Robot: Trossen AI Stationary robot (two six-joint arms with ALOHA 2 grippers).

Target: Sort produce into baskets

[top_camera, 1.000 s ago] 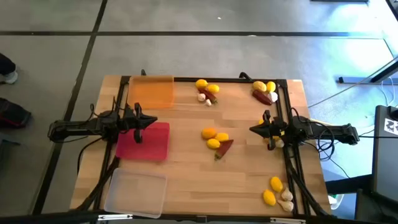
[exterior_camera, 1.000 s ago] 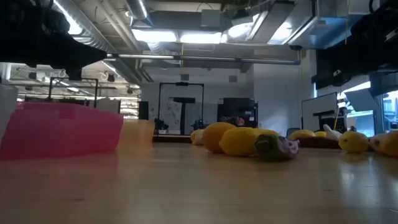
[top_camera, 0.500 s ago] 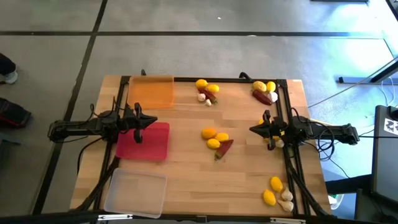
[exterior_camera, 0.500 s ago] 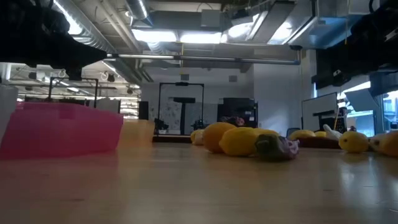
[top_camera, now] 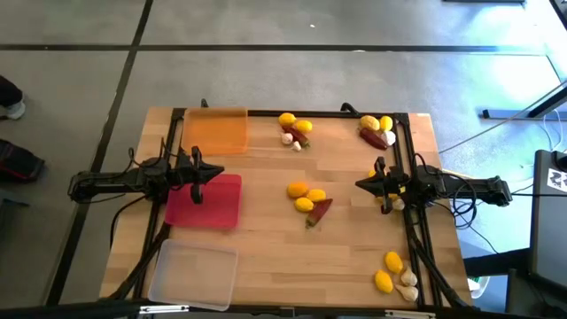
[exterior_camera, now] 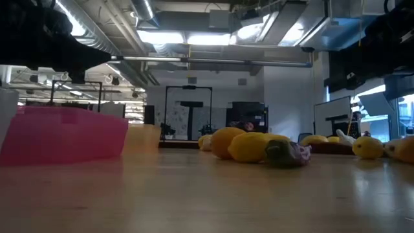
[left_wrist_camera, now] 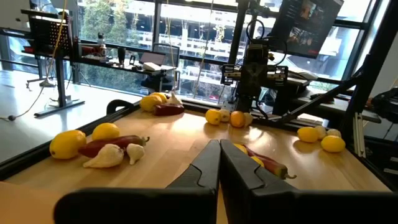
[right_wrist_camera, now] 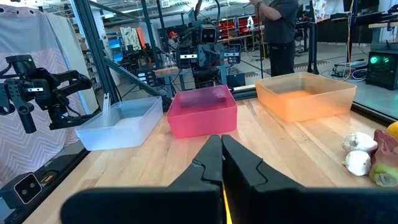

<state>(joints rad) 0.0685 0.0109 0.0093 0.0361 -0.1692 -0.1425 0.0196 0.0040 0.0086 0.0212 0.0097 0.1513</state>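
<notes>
Three baskets line the table's left side: orange (top_camera: pixel 217 129) at the far end, red-pink (top_camera: pixel 205 200) in the middle, clear (top_camera: pixel 193 275) at the near end. Produce lies in small heaps of lemons, red peppers and garlic bulbs: far centre (top_camera: pixel 295 128), far right (top_camera: pixel 376 131), table centre (top_camera: pixel 308 199) and near right (top_camera: pixel 396 273). My left gripper (top_camera: pixel 220 174) hovers shut above the red-pink basket's far edge, pointing level toward the table's right. My right gripper (top_camera: pixel 359 184) hovers shut at the right side, pointing level toward the table's left. Neither holds anything.
Another bulb or two, an orange and a lemon lie under the right arm (top_camera: pixel 390 202). A dark frame rail (top_camera: pixel 409 159) runs along the table's edges. Bare wood (top_camera: pixel 283 257) lies between the baskets and the centre heap. A person (right_wrist_camera: pixel 281 31) stands beyond the table's left edge.
</notes>
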